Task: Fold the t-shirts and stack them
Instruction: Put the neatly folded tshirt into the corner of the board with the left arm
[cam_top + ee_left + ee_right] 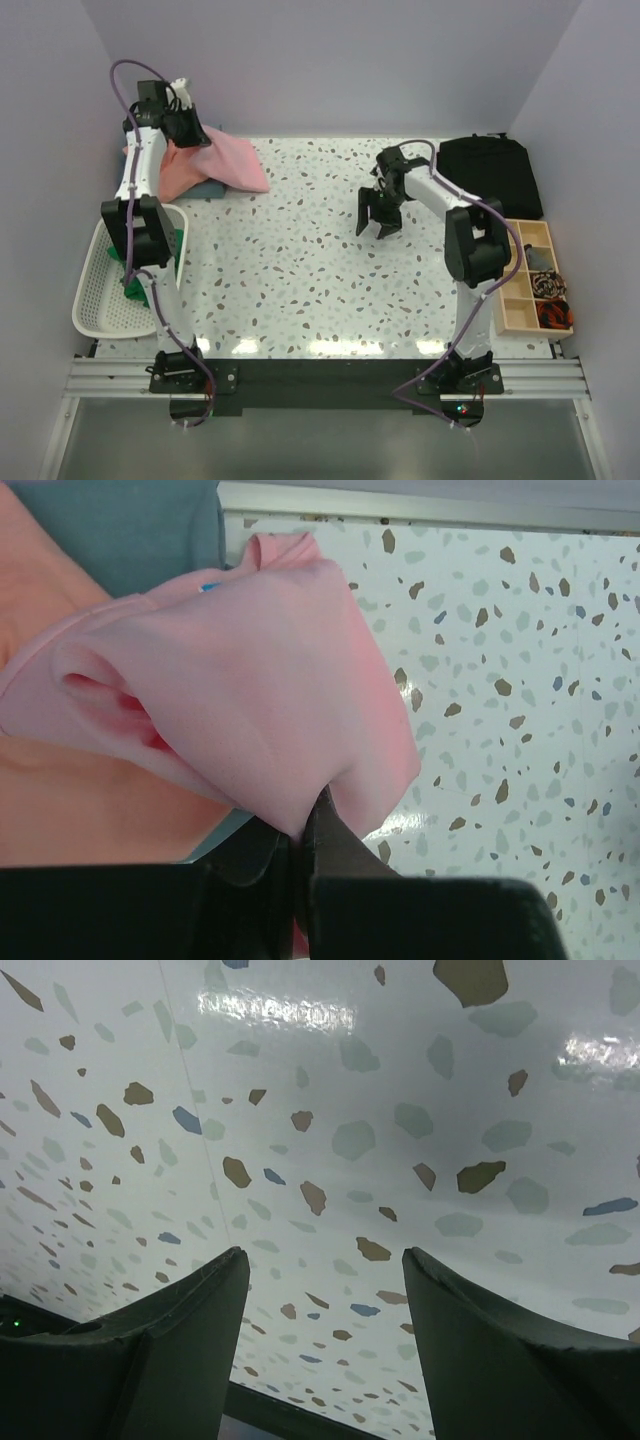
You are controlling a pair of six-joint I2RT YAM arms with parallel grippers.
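A white mesh basket [92,312] sits at the left edge of the speckled table [300,260], toward the near corner. A black bag [492,175] lies in the far right corner. Just nearer along the right edge is a wooden tray [520,308], with small dark and orange-red bits [553,314] in its outer compartments.

I get bright, even overhead light in all 3 views, shadows soft and short. Glare patches sit on the speckled tabletop [300,290] along its near edge and in both wrist views. The right gripper [324,1256] reads dark and slightly blurred near the lens; the light pink t-shirt [260,670] is evenly lit
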